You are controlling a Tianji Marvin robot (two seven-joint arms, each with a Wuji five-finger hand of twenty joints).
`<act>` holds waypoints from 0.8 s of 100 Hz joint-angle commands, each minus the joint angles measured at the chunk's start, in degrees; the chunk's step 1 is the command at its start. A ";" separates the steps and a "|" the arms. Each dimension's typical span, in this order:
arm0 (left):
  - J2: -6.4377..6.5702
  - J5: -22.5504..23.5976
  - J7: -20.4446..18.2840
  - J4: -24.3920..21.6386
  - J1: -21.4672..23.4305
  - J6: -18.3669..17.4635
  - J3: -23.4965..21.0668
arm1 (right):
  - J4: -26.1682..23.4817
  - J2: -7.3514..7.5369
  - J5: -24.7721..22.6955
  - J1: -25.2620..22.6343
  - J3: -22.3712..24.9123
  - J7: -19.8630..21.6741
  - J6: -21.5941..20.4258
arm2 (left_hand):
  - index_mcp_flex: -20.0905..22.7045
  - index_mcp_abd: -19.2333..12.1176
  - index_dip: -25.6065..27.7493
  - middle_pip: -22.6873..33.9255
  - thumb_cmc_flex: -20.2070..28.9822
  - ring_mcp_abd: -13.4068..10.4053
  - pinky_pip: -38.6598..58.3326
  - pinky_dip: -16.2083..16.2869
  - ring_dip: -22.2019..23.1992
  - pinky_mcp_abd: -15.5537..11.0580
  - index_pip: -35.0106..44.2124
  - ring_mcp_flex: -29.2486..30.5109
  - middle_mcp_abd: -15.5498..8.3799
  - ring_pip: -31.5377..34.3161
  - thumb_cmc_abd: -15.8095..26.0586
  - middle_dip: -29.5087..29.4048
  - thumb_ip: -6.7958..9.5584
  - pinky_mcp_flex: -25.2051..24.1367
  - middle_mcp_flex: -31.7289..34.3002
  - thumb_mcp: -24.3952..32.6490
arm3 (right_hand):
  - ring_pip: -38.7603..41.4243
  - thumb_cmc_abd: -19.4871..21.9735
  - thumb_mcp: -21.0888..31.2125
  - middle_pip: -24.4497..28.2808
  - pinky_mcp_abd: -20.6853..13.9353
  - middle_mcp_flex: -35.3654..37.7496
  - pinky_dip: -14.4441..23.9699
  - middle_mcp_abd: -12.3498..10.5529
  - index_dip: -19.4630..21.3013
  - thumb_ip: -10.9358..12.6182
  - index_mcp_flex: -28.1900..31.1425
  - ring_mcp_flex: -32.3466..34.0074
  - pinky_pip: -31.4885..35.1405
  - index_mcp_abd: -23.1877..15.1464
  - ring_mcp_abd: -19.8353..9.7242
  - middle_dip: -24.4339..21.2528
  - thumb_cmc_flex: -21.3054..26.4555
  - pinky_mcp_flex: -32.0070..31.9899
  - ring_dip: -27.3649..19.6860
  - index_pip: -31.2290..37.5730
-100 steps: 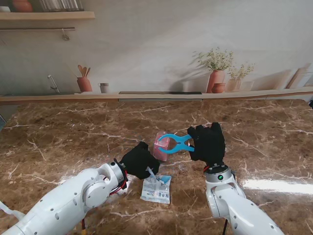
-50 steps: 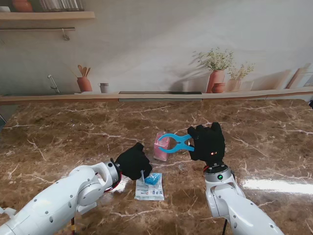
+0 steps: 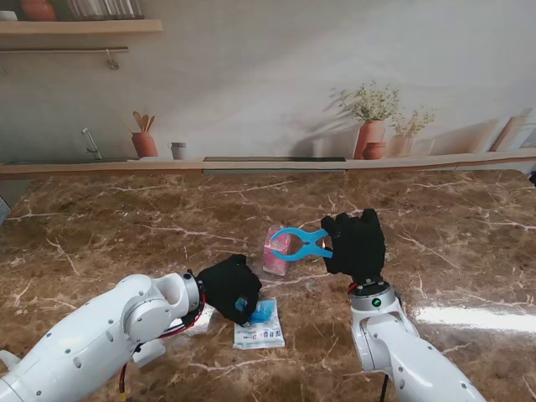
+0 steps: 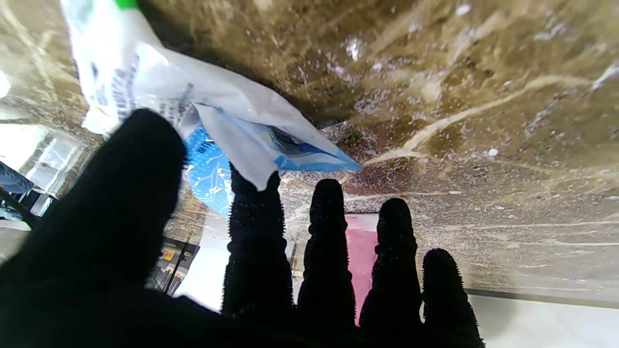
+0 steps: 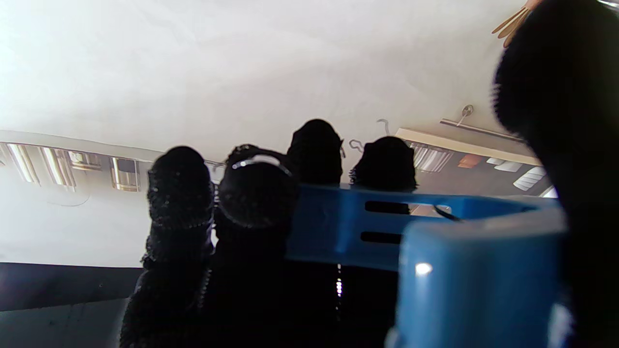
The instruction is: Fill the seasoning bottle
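My left hand [image 3: 230, 286], in a black glove, rests low over the marble table [image 3: 126, 226] with thumb and index finger open around one corner of a white and blue seasoning packet [image 3: 261, 331]. In the left wrist view the packet [image 4: 159, 82] lies between the thumb [image 4: 116, 193] and the index finger. A pink container [image 3: 275, 255] stands just beyond, seen again as a pink container [image 4: 360, 251] past the fingers. My right hand [image 3: 358, 243] is shut on a blue clip [image 3: 301, 244] whose jaws reach the container's top. The clip [image 5: 435, 270] crosses the lower right of the right wrist view.
A ledge [image 3: 268, 163] runs along the table's far edge. It carries a terracotta utensil pot [image 3: 144, 144], a small cup [image 3: 177, 150] and potted plants [image 3: 371, 126]. Bare marble lies to both sides of the hands.
My left arm has come down a little and shifted slightly. The right hand and the clip have stayed put.
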 commanded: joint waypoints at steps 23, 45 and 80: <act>0.21 -4.51 -2.87 0.88 1.73 2.29 -0.34 | 0.43 -0.21 0.31 0.07 -0.22 0.47 0.30 | 2.37 4.69 0.12 -1.82 6.91 -2.33 -5.47 -13.52 -0.35 -2.73 -7.57 -6.44 0.75 -2.49 26.08 -0.75 4.97 1.08 -4.37 -29.78 | -0.25 11.46 5.39 21.14 0.63 11.94 1.39 -10.13 5.41 2.35 11.74 -1.08 -0.29 -9.52 -4.46 3.25 7.42 -0.66 1.05 18.71; -1.02 -0.46 6.77 4.13 0.87 3.01 2.53 | 0.68 -0.32 0.74 0.24 -0.50 0.26 -0.23 | -2.76 0.82 5.42 2.83 10.47 -1.63 2.39 4.48 0.66 -2.67 10.25 -0.02 -0.32 2.39 4.15 0.91 -1.06 -1.24 2.38 9.81 | -0.30 11.33 5.46 21.14 0.63 11.93 1.43 -10.14 5.47 2.34 11.68 -1.19 -0.31 -9.53 -4.49 3.26 7.33 -0.66 1.06 18.73; -1.58 5.34 16.79 7.29 -0.20 4.57 5.87 | 0.90 -0.58 1.58 0.19 -0.39 -0.22 -0.84 | -13.53 -3.80 27.16 -0.06 13.26 1.27 25.17 2.37 -9.37 2.84 18.90 20.82 -1.41 1.80 -7.40 5.50 -5.46 0.86 22.88 13.14 | -0.51 11.22 5.54 21.13 0.51 11.83 1.42 -10.19 5.74 2.25 11.60 -1.39 -0.47 -9.64 -4.67 3.31 7.20 -0.72 1.06 18.83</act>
